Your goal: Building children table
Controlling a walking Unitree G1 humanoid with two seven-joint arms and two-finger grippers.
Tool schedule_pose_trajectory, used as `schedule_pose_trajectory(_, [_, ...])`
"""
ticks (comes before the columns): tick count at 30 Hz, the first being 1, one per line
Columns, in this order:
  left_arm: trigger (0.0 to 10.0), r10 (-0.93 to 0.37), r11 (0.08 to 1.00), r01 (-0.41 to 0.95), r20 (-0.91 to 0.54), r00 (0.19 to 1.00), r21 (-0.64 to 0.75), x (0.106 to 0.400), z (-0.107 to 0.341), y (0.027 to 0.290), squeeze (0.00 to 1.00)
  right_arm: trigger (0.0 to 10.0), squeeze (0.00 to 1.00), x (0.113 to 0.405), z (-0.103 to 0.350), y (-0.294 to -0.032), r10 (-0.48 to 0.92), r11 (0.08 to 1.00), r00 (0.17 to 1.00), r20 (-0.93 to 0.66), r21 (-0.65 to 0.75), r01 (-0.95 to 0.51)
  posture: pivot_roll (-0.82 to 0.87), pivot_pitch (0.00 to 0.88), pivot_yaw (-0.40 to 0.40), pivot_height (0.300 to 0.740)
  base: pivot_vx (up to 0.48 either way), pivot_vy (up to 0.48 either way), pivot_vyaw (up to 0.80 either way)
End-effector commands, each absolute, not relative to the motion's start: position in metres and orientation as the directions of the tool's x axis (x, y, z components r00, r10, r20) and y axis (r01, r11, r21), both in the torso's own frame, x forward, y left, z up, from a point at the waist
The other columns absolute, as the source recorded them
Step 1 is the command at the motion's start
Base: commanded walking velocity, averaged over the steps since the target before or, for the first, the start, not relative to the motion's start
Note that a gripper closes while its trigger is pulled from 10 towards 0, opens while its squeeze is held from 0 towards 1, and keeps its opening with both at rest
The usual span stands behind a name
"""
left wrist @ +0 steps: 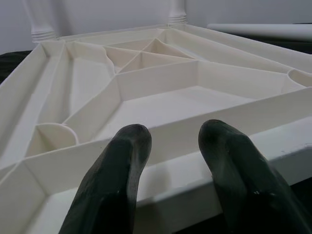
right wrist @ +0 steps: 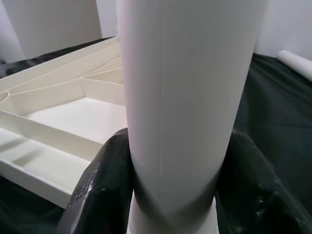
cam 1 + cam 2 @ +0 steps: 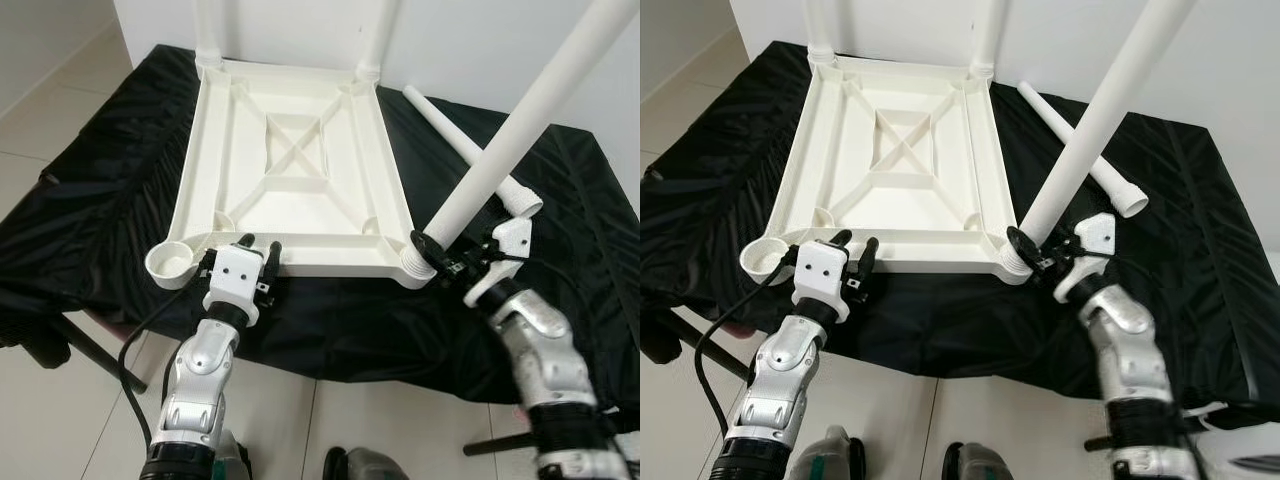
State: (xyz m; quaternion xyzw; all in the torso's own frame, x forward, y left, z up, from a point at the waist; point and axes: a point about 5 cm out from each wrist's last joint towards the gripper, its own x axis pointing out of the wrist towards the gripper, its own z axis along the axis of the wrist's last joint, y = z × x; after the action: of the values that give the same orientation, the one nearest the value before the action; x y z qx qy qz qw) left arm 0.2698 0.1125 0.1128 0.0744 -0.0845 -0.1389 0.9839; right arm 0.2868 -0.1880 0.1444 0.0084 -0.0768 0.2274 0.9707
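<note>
The white tabletop lies upside down on the desk, which a black cloth covers. Two legs already stand in its far corners. The right gripper has its fingers clenched around a third leg, tilted, its end at the near right corner socket; I judge it not fully seated. The left gripper rests at the tabletop's near rim, fingers released. The near left socket is empty. The last leg lies beside the tabletop's right side.
</note>
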Motion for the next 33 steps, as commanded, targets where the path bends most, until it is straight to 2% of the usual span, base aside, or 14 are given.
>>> schedule_pose_trajectory(1, [10.0, -0.204, 0.974, 0.186, 0.144, 0.968, 0.130, 0.269, 0.111, 0.111, 0.00, 10.0, 0.00, 0.285, 0.154, -0.183, 0.392, 0.917, 0.898, 0.202, -0.007, -0.398, 0.02, 0.085, -0.063, 0.740, 0.000, 0.000, 0.00])
schedule_pose_trajectory(6, [10.0, -0.204, 0.974, 0.186, 0.144, 0.968, 0.128, 0.269, 0.111, 0.110, 0.00, 10.0, 0.00, 0.281, 0.157, -0.167, 0.323, 0.944, 0.919, 0.224, -0.001, -0.331, 0.03, 0.085, -0.064, 0.740, 0.000, 0.000, 0.00])
schedule_pose_trajectory(10, [10.0, -0.202, 0.975, 0.184, 0.144, 0.969, 0.128, 0.269, 0.111, 0.110, 0.00, 10.0, 0.00, 0.278, 0.153, -0.155, 0.168, 0.985, 0.966, 0.194, 0.009, -0.173, 0.03, 0.085, -0.067, 0.740, 0.000, 0.000, 0.00])
schedule_pose_trajectory(12, [10.0, -0.202, 0.975, 0.184, 0.144, 0.969, 0.128, 0.269, 0.111, 0.110, 0.00, 10.0, 0.00, 0.278, 0.153, -0.155, 0.168, 0.985, 0.966, 0.194, 0.009, -0.173, 0.03, 0.085, -0.067, 0.740, 0.000, 0.000, 0.00])
schedule_pose_trajectory(14, [10.0, -0.199, 0.975, 0.181, 0.143, 0.969, 0.128, 0.268, 0.111, 0.111, 0.00, 10.0, 0.00, 0.276, 0.152, -0.154, 0.067, 0.997, 0.981, 0.179, 0.016, -0.071, 0.04, 0.087, -0.068, 0.740, 0.000, 0.000, 0.00])
schedule_pose_trajectory(16, [10.0, -0.199, 0.975, 0.181, 0.143, 0.969, 0.128, 0.268, 0.111, 0.111, 0.00, 10.0, 0.00, 0.276, 0.152, -0.154, 0.067, 0.997, 0.981, 0.179, 0.016, -0.071, 0.04, 0.087, -0.068, 0.740, 0.000, 0.000, 0.00])
schedule_pose_trajectory(19, [10.0, -0.195, 0.976, 0.178, 0.142, 0.970, 0.129, 0.267, 0.111, 0.111, 0.00, 10.0, 0.00, 0.275, 0.150, -0.152, -0.039, 0.999, 0.986, 0.163, 0.019, 0.037, 0.04, 0.086, -0.072, 0.740, 0.000, 0.000, 0.00])
schedule_pose_trajectory(22, [10.0, -0.194, 0.976, 0.176, 0.141, 0.971, 0.129, 0.267, 0.111, 0.111, 0.00, 10.0, 0.00, 0.274, 0.149, -0.152, -0.077, 0.997, 0.985, 0.156, 0.023, 0.075, 0.04, 0.086, -0.072, 0.740, 0.000, 0.000, 0.00])
schedule_pose_trajectory(26, [10.0, -0.188, 0.977, 0.170, 0.140, 0.972, 0.128, 0.265, 0.110, 0.112, 0.00, 10.0, 0.00, 0.274, 0.153, -0.160, -0.185, 0.982, 0.968, 0.172, 0.009, 0.186, 0.05, 0.080, -0.079, 0.740, 0.000, 0.000, 0.00])
schedule_pose_trajectory(29, [10.0, -0.185, 0.977, 0.167, 0.140, 0.973, 0.128, 0.265, 0.110, 0.113, 0.00, 10.0, 0.00, 0.273, 0.153, -0.162, -0.203, 0.979, 0.964, 0.169, 0.015, 0.203, 0.05, 0.077, -0.078, 0.740, 0.000, 0.000, 0.00])
schedule_pose_trajectory(30, [10.0, -0.183, 0.978, 0.166, 0.140, 0.973, 0.130, 0.265, 0.110, 0.113, 0.00, 10.0, 0.18, 0.273, 0.153, -0.163, -0.207, 0.978, 0.964, 0.166, 0.017, 0.207, 0.05, 0.075, -0.078, 0.740, 0.000, 0.000, 0.00])
schedule_pose_trajectory(31, [10.0, -0.183, 0.978, 0.165, 0.140, 0.973, 0.130, 0.265, 0.110, 0.113, 0.00, 10.0, 0.81, 0.272, 0.152, -0.163, -0.209, 0.978, 0.964, 0.163, 0.017, 0.209, 0.05, 0.075, -0.078, 0.740, 0.000, 0.000, 0.00])
schedule_pose_trajectory(33, [10.0, -0.183, 0.978, 0.165, 0.140, 0.973, 0.130, 0.265, 0.110, 0.113, 0.00, 10.0, 0.81, 0.272, 0.152, -0.163, -0.209, 0.978, 0.964, 0.163, 0.017, 0.209, 0.05, 0.075, -0.078, 0.740, 0.000, 0.000, 0.00])
